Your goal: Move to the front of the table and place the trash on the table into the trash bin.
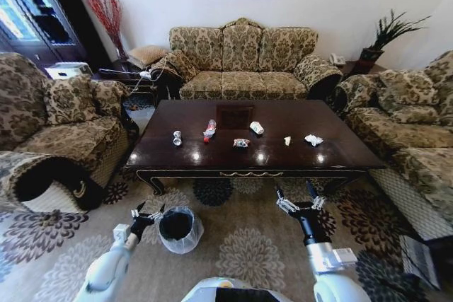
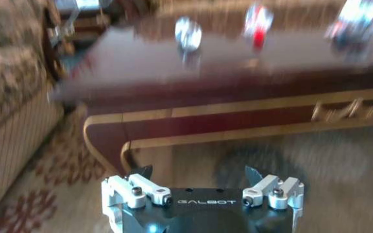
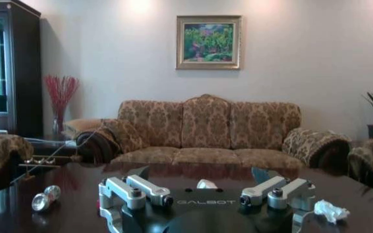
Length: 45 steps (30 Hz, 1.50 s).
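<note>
Your trash lies in loose row across table [image 1: 212, 153], toward near edge: silvery can [image 1: 177, 138] nearest left end, red-and-white tube [image 1: 209, 129], colourful wrapper [image 1: 241, 143], white paper cup [image 1: 256, 128], yellowish scrap [image 1: 287, 141], crumpled tissue [image 1: 313, 139] nearest right end. Trash bin [image 1: 178, 228] on carpet [image 1: 241, 245] before near left corner. Left pincer [image 1: 146, 215] released, just beside bin. Right pincer [image 1: 300, 199] released, raised before near edge.

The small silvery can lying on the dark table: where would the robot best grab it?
Probably across its round middle, from above. The small silvery can lies on its side on the dark glossy wooden table, apart from other trash, so open fingers could straddle it. The left gripper is nearer.
</note>
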{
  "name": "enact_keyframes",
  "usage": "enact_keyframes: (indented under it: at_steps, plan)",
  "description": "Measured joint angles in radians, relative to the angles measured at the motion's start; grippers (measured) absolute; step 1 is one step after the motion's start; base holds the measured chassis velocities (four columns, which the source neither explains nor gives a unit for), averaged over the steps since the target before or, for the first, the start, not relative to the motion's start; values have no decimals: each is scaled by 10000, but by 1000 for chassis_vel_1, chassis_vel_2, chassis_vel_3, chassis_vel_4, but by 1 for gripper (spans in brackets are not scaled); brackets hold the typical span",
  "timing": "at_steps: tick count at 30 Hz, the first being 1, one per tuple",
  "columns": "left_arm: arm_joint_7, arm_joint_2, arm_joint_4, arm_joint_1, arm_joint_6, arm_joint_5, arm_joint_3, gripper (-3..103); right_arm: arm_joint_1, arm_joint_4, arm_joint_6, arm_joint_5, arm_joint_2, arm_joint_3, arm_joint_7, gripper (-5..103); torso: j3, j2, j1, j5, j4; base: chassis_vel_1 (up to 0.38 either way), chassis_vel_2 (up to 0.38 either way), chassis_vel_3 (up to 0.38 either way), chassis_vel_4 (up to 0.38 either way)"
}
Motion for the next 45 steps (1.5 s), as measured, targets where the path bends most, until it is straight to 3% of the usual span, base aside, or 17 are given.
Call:
enact_keyframes:
  at_steps: [2, 3, 7, 12, 14, 18, 27, 38, 45]
  plan:
    - [10, 461, 1129, -726, 340, -88, 599, 98, -6, -58, 26, -39, -14, 33, 1, 100, 0, 0, 0, 4, 1, 0, 0, 0, 0]
    - [10, 461, 1129, -726, 340, -88, 599, 98, -6, -58, 26, -39, -14, 33, 1, 100, 0, 0, 0, 4, 1, 0, 0, 0, 0]
    - [85, 1086, 3055, -1903, 584, -334, 1847, 98, -34, -126, 29, -44, -44, 112, -4, 100, 0, 0, 1, 8, -1, 0, 0, 0, 0]
    - [174, 1192, 4443, -2764, 667, -450, 2598, 98, -70, -132, 23, -46, -53, 159, -7, 100, 0, 0, 0, 6, 0, 0, 0, 0, 0]
    - [282, 1076, 5748, -3584, 525, -326, 3067, 98, -94, -85, -28, -48, -53, 215, -9, 100, 0, 0, 1, 4, 1, 0, 0, 0, 0]
    - [413, 885, 7030, -4526, 298, -85, 3427, 98, -142, -25, -95, -48, -48, 290, 8, 100, 0, 0, 1, 7, -1, 0, 0, 0, 0]
    - [358, 391, 9355, -6106, -232, 1008, 3640, 98, -254, -30, -98, -36, 12, 377, 99, 100, 0, -1, 1, 8, -1, 0, 0, 0, 0]
    - [359, 334, 10216, -6355, -361, 1210, 3459, 99, -293, -79, -14, -26, 117, 356, 129, 100, -1, 0, 1, 8, 1, 0, 0, 0, 0]
    - [617, 37, 11929, -7116, -824, 1656, 3141, 98, -455, 38, 24, -29, 126, 416, 137, 100, 0, 0, 0, 6, 0, 0, 0, 0, 0]
